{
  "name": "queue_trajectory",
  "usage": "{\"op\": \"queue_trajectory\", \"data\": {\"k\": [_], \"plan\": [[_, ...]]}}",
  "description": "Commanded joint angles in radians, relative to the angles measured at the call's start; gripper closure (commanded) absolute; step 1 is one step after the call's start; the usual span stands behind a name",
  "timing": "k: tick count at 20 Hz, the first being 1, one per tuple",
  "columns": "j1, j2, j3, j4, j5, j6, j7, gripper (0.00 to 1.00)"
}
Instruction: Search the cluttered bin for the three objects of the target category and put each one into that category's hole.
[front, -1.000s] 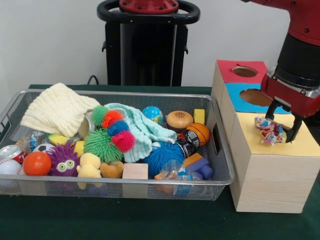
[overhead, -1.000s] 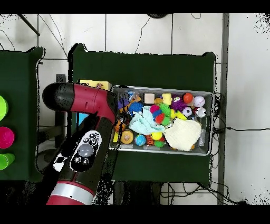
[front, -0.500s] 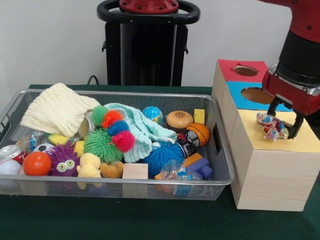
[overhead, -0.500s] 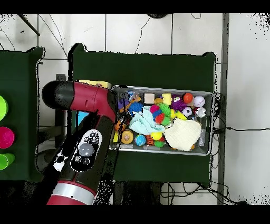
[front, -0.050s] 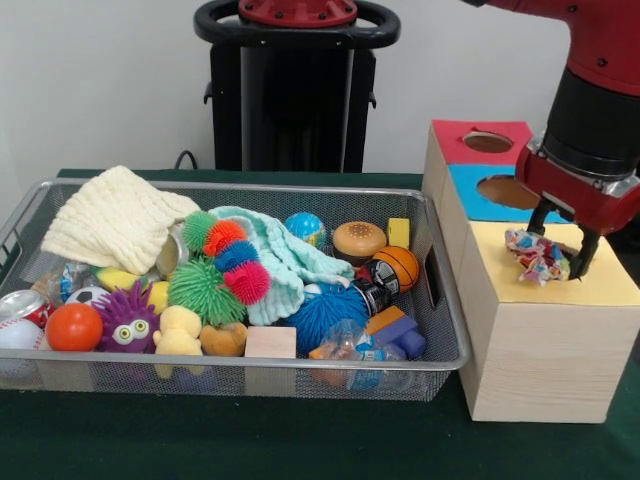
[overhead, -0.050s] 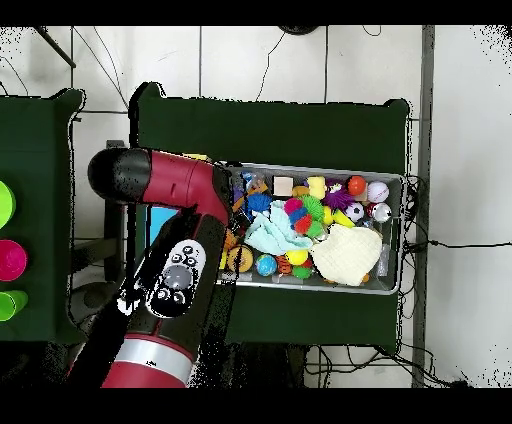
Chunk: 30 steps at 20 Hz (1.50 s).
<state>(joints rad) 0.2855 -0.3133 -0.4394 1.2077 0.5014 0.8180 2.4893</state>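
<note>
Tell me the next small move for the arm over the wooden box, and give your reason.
Probably nudge the wrapper into the hole. The end effector is open around a crumpled multicoloured wrapper on the yellow panel of the wooden box, apparently over that panel's hole, which it hides, so I cannot confirm alignment.

The red and black arm (overhead, -0.050s: 165, 250) reaches up across the green worktop (overhead, -0.050s: 270, 130), covering the bin's (overhead, -0.050s: 392, 180) left end. A cream cloth (overhead, -0.050s: 348, 254) lies at the bin's lower right, beside a pale green cloth (overhead, -0.050s: 272, 232).
</note>
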Motion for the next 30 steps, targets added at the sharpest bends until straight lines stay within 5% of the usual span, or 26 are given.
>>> {"op": "queue_trajectory", "data": {"k": [1,10,11,30], "plan": [[-0.125,-0.158,0.092,-0.009,-0.038,0.132,-0.055,0.00],[-0.187,-0.176,0.191,0.025,-0.082,0.039,-0.120,0.00],[-0.191,-0.179,0.199,0.026,-0.088,0.038,-0.117,1.00],[-0.196,-0.198,0.223,0.034,-0.157,0.048,-0.025,1.00]]}}
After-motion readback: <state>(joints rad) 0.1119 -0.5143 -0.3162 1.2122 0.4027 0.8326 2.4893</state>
